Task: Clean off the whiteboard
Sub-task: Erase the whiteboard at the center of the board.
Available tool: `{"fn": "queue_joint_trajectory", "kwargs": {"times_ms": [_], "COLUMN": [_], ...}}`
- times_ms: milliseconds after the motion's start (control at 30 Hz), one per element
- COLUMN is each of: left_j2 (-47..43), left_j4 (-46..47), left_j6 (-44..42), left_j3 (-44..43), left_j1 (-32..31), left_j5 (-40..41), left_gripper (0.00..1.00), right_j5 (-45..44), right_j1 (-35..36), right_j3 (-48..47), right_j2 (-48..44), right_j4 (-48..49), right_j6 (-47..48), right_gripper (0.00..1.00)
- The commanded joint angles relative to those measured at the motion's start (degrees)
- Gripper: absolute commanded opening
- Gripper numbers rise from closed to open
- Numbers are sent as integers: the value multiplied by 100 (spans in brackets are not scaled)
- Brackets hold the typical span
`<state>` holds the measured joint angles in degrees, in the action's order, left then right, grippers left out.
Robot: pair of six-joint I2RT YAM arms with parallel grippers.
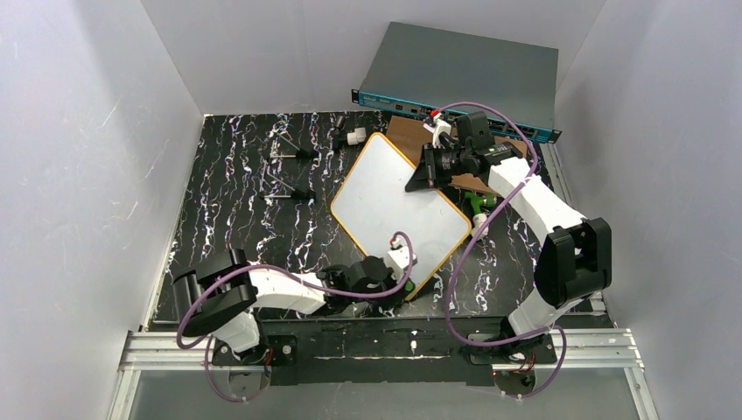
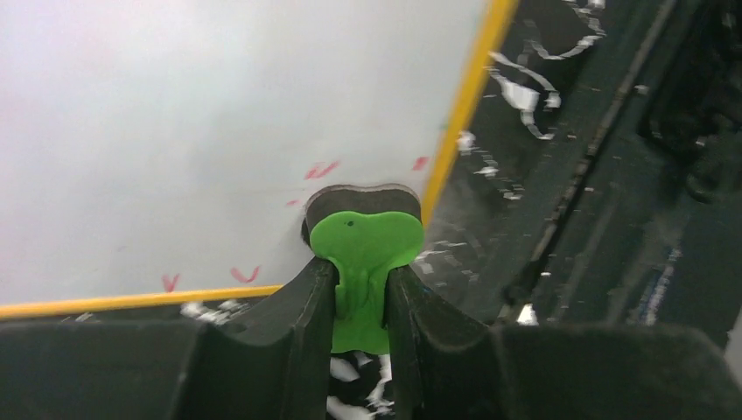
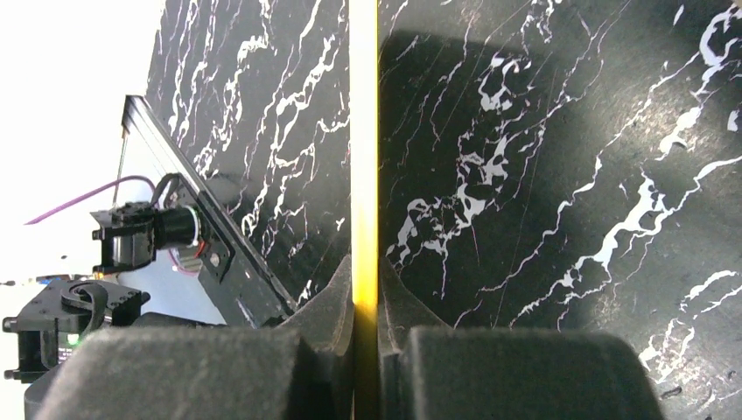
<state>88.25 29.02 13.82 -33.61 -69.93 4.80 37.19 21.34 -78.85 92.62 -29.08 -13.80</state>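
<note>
left pincer [image 2: 360,293] snug around green eraser [image 2: 367,241], right pincer [image 3: 365,302], seemingly, on whiteboard [image 1: 389,192] rim

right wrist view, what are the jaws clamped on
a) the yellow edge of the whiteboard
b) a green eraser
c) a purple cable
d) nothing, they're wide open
a: the right jaws are shut on the thin yellow frame of the whiteboard, which runs edge-on straight up between them.
</note>
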Motion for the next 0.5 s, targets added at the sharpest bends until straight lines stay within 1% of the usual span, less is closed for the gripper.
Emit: {"fn": "queue_joint_trajectory", "kwargs": {"times_ms": [0,133,233,367,467], "left_j2": [-292,-401,-254,42,156], "left_j4": [-25,-50,-59,34,116], "left_j6": [276,17,-156,-278,-271], "left_j3": [584,912,909,746,602], "left_j1": [1017,1870,2281,2535,2503], "left_j5": [664,519,407,132,-440], "left_gripper": [0,0,0,0,0], "right_j5": [226,266,259,265,273], "right_j1": [309,309,307,309,309], "right_j3": [153,137,144,157,150], "right_j2": [-37,-22,-37,-53,-34], "right_j4": [392,403,403,410,412], "right_j6": [-532,-564,-562,-561,-571], "right_gripper": [1,1,1,1,1]}}
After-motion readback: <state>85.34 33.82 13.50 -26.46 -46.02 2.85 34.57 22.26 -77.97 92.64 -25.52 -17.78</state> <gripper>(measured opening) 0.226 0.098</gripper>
